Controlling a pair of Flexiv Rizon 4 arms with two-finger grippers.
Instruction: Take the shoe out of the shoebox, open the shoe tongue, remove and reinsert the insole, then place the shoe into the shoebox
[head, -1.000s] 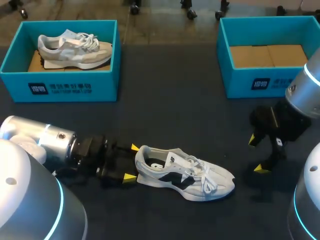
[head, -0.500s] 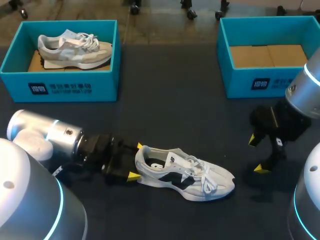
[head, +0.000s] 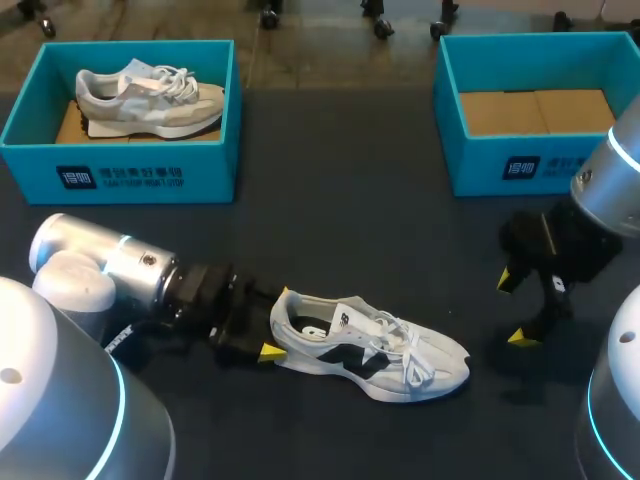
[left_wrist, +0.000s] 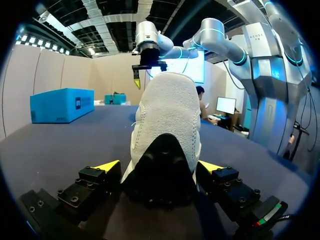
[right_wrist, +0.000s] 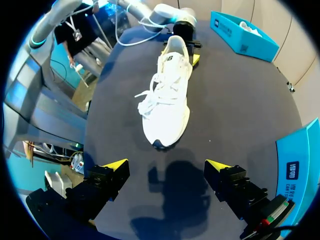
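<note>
Here the white, black-marked shoe (head: 370, 350) stands on its sole, heel between the spread left tool (head: 277, 322).

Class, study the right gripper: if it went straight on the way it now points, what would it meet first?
Most likely the bare table, short of the toe of the white shoe, as the open right gripper points mostly down. Depth is unclear.

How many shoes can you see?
2. A grey shoe lies in the left shoebox; a white shoe lies on the table, its heel at the left gripper. None seems hidden.
</note>
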